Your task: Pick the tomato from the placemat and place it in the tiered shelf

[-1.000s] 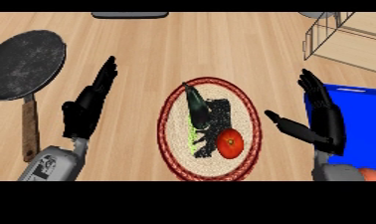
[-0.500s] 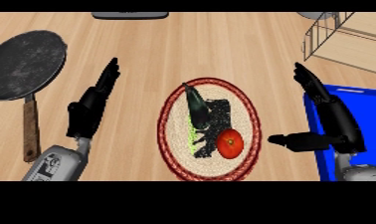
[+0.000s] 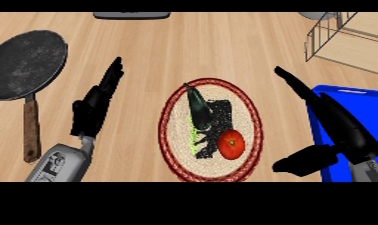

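the tomato (image 3: pixel 231 144) is seen on the placemat (image 3: pixel 251 114), at its lower right. the right hand (image 3: pixel 336 124) is held open right of the placemat, the left hand (image 3: pixel 94 106) open to its left.

You see a red tomato (image 3: pixel 232 144) on a cream woven placemat (image 3: pixel 249 119) rimmed in red, a dark speckled pan (image 3: pixel 29 64) with brown handle far left, blue tray (image 3: pixel 341 100) right.
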You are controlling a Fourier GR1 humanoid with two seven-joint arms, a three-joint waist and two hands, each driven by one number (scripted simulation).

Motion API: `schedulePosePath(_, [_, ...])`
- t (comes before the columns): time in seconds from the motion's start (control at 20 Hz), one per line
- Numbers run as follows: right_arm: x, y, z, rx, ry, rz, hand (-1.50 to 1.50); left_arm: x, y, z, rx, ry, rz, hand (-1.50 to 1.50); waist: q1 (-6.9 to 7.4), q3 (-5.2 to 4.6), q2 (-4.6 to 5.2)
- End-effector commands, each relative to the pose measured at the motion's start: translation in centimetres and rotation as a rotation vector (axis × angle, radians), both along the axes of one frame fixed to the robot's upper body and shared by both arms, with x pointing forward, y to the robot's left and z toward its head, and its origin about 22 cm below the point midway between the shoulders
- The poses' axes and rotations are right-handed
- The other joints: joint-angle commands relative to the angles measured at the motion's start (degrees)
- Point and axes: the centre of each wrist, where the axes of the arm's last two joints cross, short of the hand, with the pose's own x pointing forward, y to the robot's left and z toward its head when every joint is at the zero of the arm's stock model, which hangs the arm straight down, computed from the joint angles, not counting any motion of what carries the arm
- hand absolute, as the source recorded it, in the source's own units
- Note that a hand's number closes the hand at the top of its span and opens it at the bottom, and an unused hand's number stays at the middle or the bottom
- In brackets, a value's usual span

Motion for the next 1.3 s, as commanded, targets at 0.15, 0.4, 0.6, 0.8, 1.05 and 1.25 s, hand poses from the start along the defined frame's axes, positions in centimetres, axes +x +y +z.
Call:
schedulePosePath(0.15, [-2.3, 3.0, 3.8, -0.358, 0.086, 0.043, -1.5, -1.1, -0.8, -0.9, 0.012, -0.001, -0.018, 0.0, 0.09, 0.03, -0.14])
schedulePosePath(0.4, [-3.3, 7.0, 4.5, -0.354, 0.111, 0.043, -1.5, -0.3, -0.7, 0.2, 0.012, -0.013, 0.015, 0.0, 0.32, 0.14, 0.1])
schedulePosePath(0.6, [-3.5, 7.5, 5.6, -0.326, 0.087, 0.018, -1.5, 0.7, -1.0, -0.5, 0.011, -0.011, 0.013, 0.0, 0.18, 0.15, 0.18])
schedulePosePath(0.8, [-4.2, 9.9, 5.1, -0.327, 0.078, 0.021, -1.5, 0.6, -0.5, 0.7, -0.01, -0.007, -0.008, 0.0, 0.32, 0.15, 0.16])
schedulePosePath(1.05, [-5.7, 8.5, 5.1, -0.347, 0.068, -0.031, -1.5, -1.1, 1.0, 0.4, -0.007, -0.006, 0.008, 0.0, 0.21, 0.16, 0.1])
schedulePosePath(1.25, [-3.9, 10.8, 4.8, -0.346, 0.078, -0.016, -1.5, -0.3, 0.1, 0.2, 0.004, -0.002, -0.003, 0.0, 0.35, 0.15, 0.18])
